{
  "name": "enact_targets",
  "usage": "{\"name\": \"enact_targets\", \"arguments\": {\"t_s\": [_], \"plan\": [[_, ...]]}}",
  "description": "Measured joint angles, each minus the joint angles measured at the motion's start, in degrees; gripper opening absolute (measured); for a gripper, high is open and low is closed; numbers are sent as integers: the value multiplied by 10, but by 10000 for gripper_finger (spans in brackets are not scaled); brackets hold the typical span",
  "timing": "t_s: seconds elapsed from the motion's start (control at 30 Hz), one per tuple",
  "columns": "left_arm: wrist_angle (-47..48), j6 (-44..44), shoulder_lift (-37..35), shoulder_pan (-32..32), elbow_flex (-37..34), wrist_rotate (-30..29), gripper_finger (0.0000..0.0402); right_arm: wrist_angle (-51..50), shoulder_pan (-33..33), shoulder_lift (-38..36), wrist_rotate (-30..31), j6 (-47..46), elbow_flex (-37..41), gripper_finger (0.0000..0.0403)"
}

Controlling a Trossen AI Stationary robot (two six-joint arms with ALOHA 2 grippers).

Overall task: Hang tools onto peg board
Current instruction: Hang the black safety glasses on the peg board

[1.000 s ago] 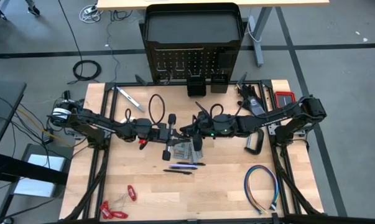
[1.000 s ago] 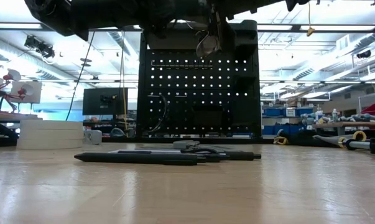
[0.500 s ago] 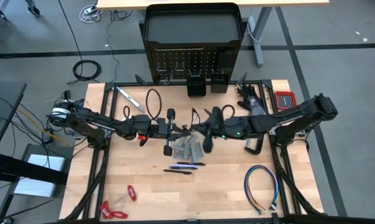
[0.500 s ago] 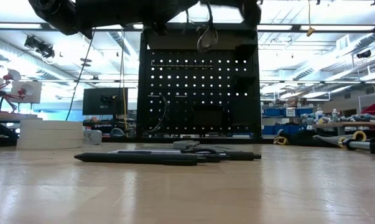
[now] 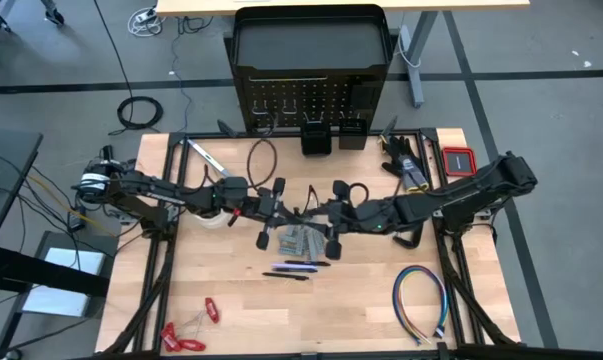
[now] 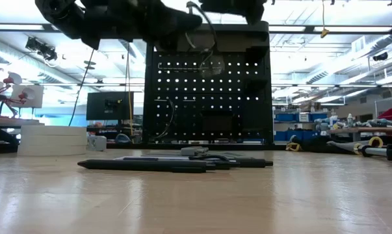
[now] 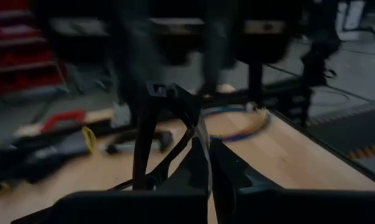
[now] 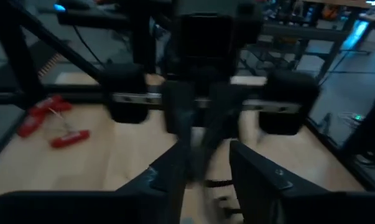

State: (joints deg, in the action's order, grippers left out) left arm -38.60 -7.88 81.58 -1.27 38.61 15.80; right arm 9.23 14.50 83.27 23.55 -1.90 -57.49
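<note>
At table's far edge, middle: peg board (image 5: 303, 100) stands upright, facing the table. Two small black bins (image 5: 317, 139) sit side by side at its foot. Can't tell what's in them. Tray-like top (image 5: 311, 42) shows bare black inside.

Surface, near to far:
- near-left corner: red-handled hand tools (image 5: 186, 337)
- near-right corner: multicoloured wire loop (image 5: 421, 301), lying flat
- middle: dark pens (image 5: 292, 268) lying parallel, grey metal pieces (image 5: 301, 241) just beyond them
- above the middle, both arms reach in from the side edges and meet tip to tip. Left gripper (image 7: 207, 155) is clamped on a slim dark tool (image 5: 264, 166), which is lifted off the wood. Right gripper (image 8: 206, 155) faces it with fingers apart, nothing between them
- left edge: white tape rolls (image 6: 52, 140), stacked
- far-left corner: silver bar-shaped tool (image 5: 203, 155), lying slanted
- far-right corner: small flat red case (image 5: 459, 160)

Room: grey floor. A coiled black cable (image 5: 139, 113) lies on it, left of the board. Low view shows a monitor (image 6: 108, 105) and ceiling strip lights behind the board.
</note>
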Motion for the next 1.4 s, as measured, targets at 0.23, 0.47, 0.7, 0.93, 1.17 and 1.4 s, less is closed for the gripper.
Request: {"name": "enact_targets", "arguments": {"t_s": [0.23,0.47,0.7,0.93,1.17,1.4], "plan": [[25,-6,2,0,-3,-10,3,26,-31,58,-45,-29,-1,147],[57,-22,1,1,-1,-63,6,54,-41,76,-66,-29,-1,126],[68,-28,1,1,-1,-68,12,53,-47,73,-68,-30,-1,46],[74,-38,0,2,0,-105,29,51,-48,73,-85,-32,-1,31],[73,-49,2,2,-1,-96,55,25,-47,70,-96,-61,-4,32],[121,-52,-8,2,-2,-89,83,9,-47,66,-145,-70,-4,29]]}}
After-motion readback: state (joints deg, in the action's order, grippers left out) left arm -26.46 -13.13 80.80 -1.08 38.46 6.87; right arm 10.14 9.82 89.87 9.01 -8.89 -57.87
